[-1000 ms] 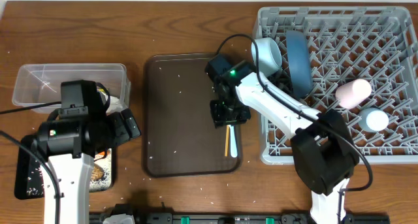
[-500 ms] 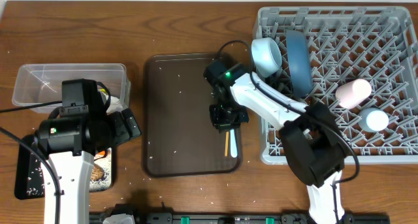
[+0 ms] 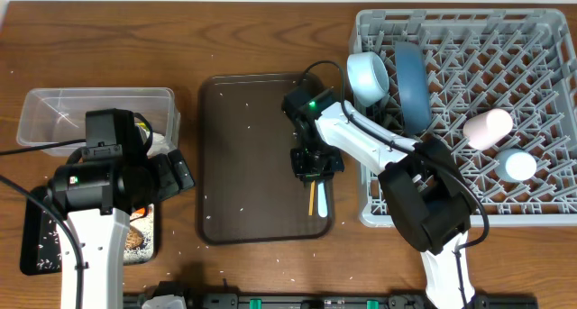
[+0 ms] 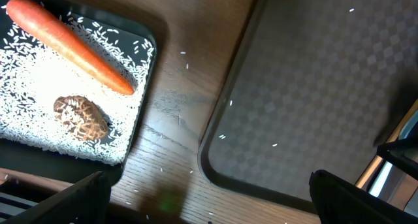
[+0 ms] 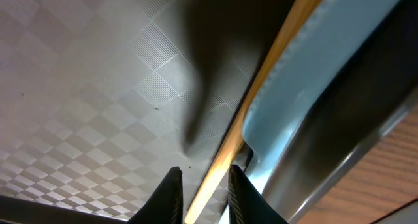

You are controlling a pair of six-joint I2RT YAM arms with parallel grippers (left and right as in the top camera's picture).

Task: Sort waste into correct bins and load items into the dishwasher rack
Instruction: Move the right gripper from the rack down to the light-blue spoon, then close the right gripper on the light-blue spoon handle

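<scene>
My right gripper (image 3: 313,162) (image 5: 204,191) is down on the brown serving tray (image 3: 252,156), closing around the thin wooden chopsticks (image 3: 313,199) (image 5: 261,100). The pale blue knife (image 3: 322,201) (image 5: 287,113) lies right beside them. In the grey dishwasher rack (image 3: 541,39) stand the pale blue bowl (image 3: 367,75), blue plate (image 3: 413,75), pink cup (image 3: 488,127) and light blue cup (image 3: 518,165). My left gripper (image 4: 209,198) hangs open over bare wood between the two trays. The black tray (image 4: 155,40) holds the carrot (image 4: 68,44), the brown lump (image 4: 81,116) and rice (image 4: 26,74).
The clear tub (image 3: 54,111) sits at the back left, partly behind my left arm. Loose rice grains dot the serving tray (image 4: 313,87) and the wooden table (image 4: 176,119). The rack's near wall stands just right of the serving tray.
The right jaws have narrowed around the chopsticks, and the right arm's elbow has swung a little left. The left arm has not moved.
</scene>
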